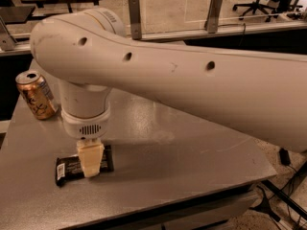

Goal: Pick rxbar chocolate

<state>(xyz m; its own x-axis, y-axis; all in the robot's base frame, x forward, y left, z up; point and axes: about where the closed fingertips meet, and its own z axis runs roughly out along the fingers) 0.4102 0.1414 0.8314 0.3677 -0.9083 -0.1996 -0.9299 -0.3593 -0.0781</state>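
One rxbar chocolate (68,166) flat on table (192,152), directly beneath gripper (90,170).

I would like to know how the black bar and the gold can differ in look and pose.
The rxbar chocolate is flat, rectangular and black with a white end patch; the can is round and orange-gold. The bar lies flat near the front of the table, while the can stands upright at its left edge. The end effector is over the bar; the can stands apart from it. Both rest on that table.
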